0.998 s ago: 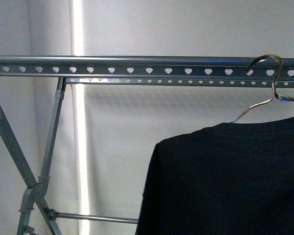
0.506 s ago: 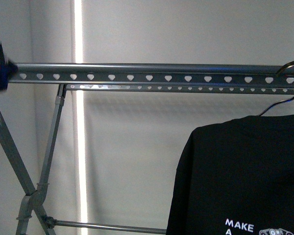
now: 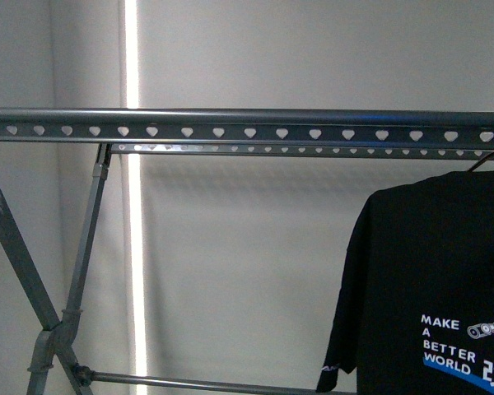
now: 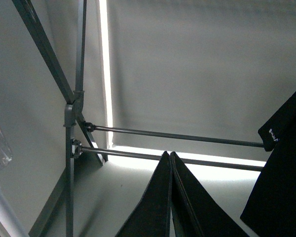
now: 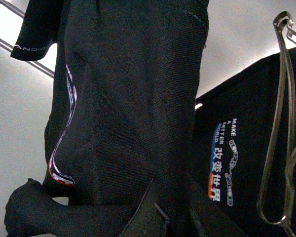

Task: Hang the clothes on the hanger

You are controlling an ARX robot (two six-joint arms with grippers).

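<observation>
- T-shirt [image 3: 436, 271] is hanging at the far right of the front view, just under the rail [image 3: 230, 123], print facing the camera, right half cut off by the frame edge.
- Rail is running level, left to right across the whole front view, so its long axis is lying crosswise to the robot. The shirt's shoulder line is sitting roughly parallel to it and below it.
- A bit of wire hanger [image 3: 484, 163] is showing above the shoulder. Its hook is running out of frame, so I cannot tell if it is over the rail or only near it.
- Right gripper [image 5: 172, 217] is buried in black cloth. Its fingers are mostly hidden, but it looks to be pinching the T-shirt fabric.
- A second shirt [image 5: 237, 148] with the same print is hanging behind it in the right wrist view.
- Left gripper [image 4: 170, 155] is sitting low with its fingers pressed together and holding nothing. It is looking at the crossbar [image 4: 177, 136] between the legs, with the sleeve off to one side.
- Judgement: the right arm is the nearer one and is doing the work. The next move is turning on hook versus rail — hook up and across the rail's axis, then down onto it.
- Risk: the cloth is blocking the right wrist view, so hook alignment is hard to check.
</observation>
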